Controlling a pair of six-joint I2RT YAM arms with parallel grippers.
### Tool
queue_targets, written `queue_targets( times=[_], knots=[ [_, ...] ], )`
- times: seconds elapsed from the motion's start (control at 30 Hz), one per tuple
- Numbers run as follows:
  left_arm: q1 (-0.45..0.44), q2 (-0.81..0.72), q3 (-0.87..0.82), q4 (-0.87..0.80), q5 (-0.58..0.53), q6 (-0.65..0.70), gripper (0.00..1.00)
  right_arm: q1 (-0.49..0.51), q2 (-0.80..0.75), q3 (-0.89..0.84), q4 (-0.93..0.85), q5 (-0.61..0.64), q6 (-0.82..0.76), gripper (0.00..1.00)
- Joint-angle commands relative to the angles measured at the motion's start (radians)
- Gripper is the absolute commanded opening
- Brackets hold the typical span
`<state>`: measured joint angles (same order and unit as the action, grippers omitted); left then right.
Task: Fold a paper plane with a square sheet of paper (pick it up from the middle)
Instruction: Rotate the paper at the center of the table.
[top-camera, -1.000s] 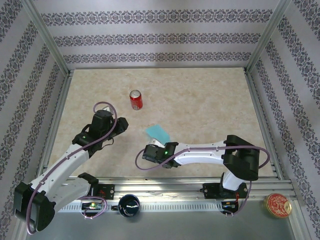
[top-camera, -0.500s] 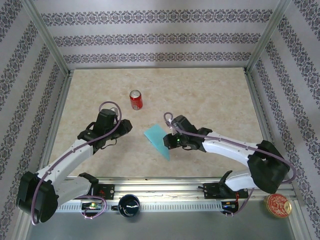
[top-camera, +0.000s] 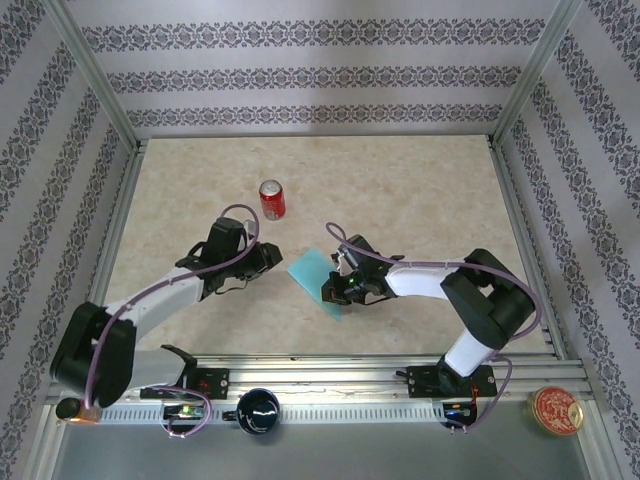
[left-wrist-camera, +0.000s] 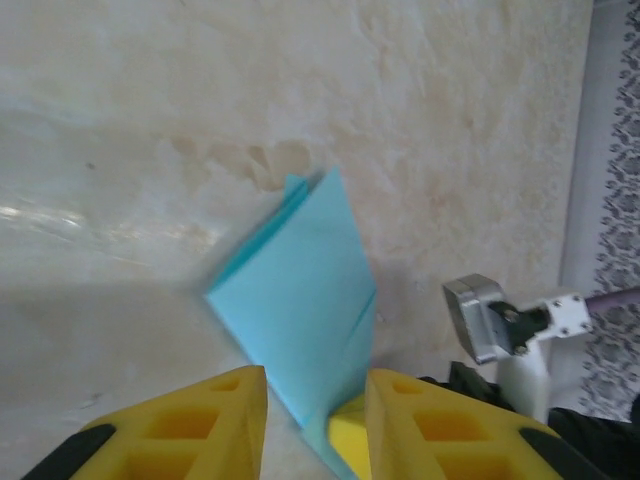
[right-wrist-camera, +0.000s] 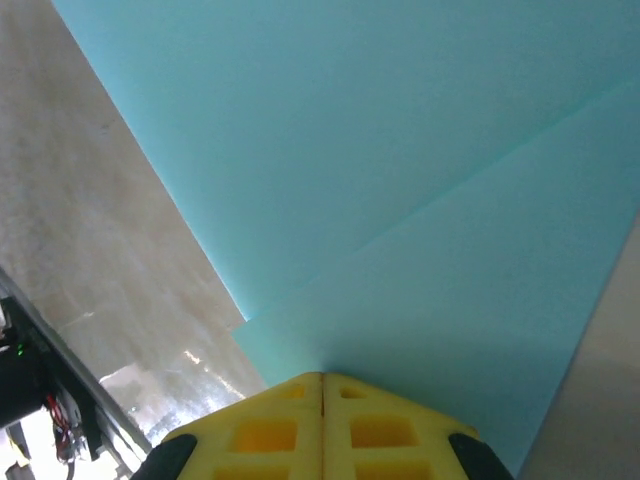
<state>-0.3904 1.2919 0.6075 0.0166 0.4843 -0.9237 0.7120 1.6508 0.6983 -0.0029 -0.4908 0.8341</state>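
The turquoise sheet of paper (top-camera: 311, 271) is folded into a layered, pointed wedge and sits tilted just above the table, in front of the centre. My right gripper (top-camera: 334, 291) is shut on its near right end. In the right wrist view the yellow fingers (right-wrist-camera: 270, 430) meet with the paper (right-wrist-camera: 400, 150) spreading out from them. My left gripper (top-camera: 276, 258) hangs open just left of the paper. In the left wrist view its jaws (left-wrist-camera: 315, 425) stand on either side of the paper's near tip (left-wrist-camera: 300, 300) without touching it.
A red soda can (top-camera: 272, 200) stands upright behind the left gripper. A black cup (top-camera: 259, 410) and a round red tin (top-camera: 556, 410) sit on the front rail. Aluminium frame rails (top-camera: 120, 230) border the marbled tabletop.
My right gripper swung down to the paper and shut on it, and the paper now lies longer and tilted. My left gripper slid right toward the paper's left edge.
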Motion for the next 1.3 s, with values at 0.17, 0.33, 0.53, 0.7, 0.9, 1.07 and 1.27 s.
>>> queue_targets(
  times=[0.17, 0.33, 0.53, 0.7, 0.9, 1.07, 1.27],
  knots=[
    [-0.030, 0.185, 0.006, 0.335, 0.183, -0.151, 0.29, 0.058, 0.041, -0.014, 0.049, 0.136, 0.247, 0.07],
    [-0.091, 0.293, 0.058, 0.346, 0.166, -0.182, 0.26, 0.099, 0.022, -0.066, 0.117, 0.242, 0.421, 0.08],
    [-0.128, 0.370, 0.050, 0.374, 0.092, -0.244, 0.22, 0.128, -0.024, -0.135, 0.227, 0.336, 0.550, 0.09],
    [-0.133, 0.447, 0.052, 0.465, 0.106, -0.276, 0.20, 0.155, -0.038, -0.148, 0.277, 0.373, 0.576, 0.09],
    [-0.133, 0.493, 0.064, 0.409, 0.082, -0.261, 0.11, 0.165, -0.119, -0.117, 0.237, 0.397, 0.464, 0.18],
    [-0.134, 0.532, 0.036, 0.405, 0.086, -0.245, 0.08, 0.119, -0.235, -0.072, 0.026, 0.429, 0.323, 0.31],
    [-0.131, 0.546, 0.049, 0.384, 0.127, -0.179, 0.08, -0.097, -0.254, -0.163, 0.108, 0.205, 0.280, 0.47]
  ],
)
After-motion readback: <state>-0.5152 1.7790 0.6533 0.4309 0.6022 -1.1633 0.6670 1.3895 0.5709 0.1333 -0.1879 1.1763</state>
